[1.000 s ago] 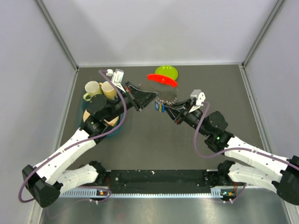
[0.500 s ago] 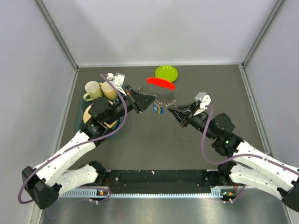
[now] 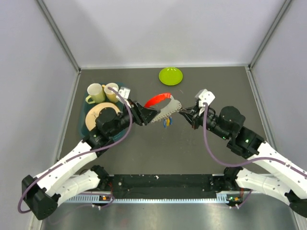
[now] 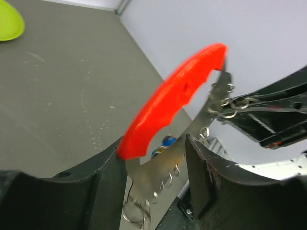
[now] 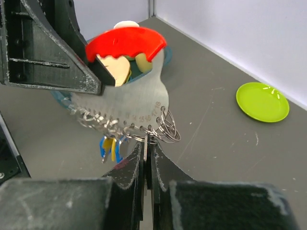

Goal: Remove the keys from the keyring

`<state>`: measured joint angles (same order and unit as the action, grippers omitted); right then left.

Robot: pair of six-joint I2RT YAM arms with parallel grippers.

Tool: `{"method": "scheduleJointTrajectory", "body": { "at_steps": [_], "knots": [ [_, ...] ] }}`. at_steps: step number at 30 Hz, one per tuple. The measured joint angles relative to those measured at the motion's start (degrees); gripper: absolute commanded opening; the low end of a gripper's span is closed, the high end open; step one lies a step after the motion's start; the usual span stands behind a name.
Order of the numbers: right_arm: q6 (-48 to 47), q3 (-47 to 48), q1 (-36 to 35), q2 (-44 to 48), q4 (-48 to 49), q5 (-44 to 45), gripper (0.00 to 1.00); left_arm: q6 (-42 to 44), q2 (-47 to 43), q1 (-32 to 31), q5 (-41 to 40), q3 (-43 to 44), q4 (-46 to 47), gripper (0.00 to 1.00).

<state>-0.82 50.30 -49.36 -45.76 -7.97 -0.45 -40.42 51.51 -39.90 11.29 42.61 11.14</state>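
Note:
A silver metal plate point(image 5: 129, 103) with a red handle point(image 3: 158, 99) hangs in the air between both arms. Several thin wire keyrings point(image 5: 167, 127) line its lower edge. Blue and yellow keys point(image 5: 110, 147) dangle from them, and they also show under the plate from above point(image 3: 166, 122). My left gripper point(image 3: 146, 116) stands open, its fingers either side of the plate's narrow end point(image 4: 158, 163). My right gripper point(image 5: 146, 143) is shut on a thin silver key hanging from a ring at the plate's corner. Seen from above, the right gripper point(image 3: 183, 113) meets the plate's right edge.
A lime-green dish point(image 3: 171, 75) lies at the back of the table. At the left, two cups point(image 3: 95, 92) stand in a blue-rimmed tray point(image 3: 82, 125) that holds a pale wooden ring. Grey walls close in the table on three sides.
The plate has turned and come lower and nearer, its red handle moving away from the green dish. My left gripper's jaws have widened. My right gripper has closed and shifted right.

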Motion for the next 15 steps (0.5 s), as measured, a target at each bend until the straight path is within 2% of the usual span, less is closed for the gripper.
{"method": "scheduleJointTrajectory", "body": {
  "at_steps": [8, 15],
  "knots": [
    [-4.22, 4.17, 0.02, -2.58, -7.3, 0.22, 0.0, 3.65, -7.76, 0.11, -6.93, -2.51, -8.96, 0.62],
    [-5.66, 6.34, 0.02, -5.27, -13.64, -1.03, 0.0, 10.73, -11.45, 0.11, -11.61, -2.64, -14.95, 0.61]
  ]
}}
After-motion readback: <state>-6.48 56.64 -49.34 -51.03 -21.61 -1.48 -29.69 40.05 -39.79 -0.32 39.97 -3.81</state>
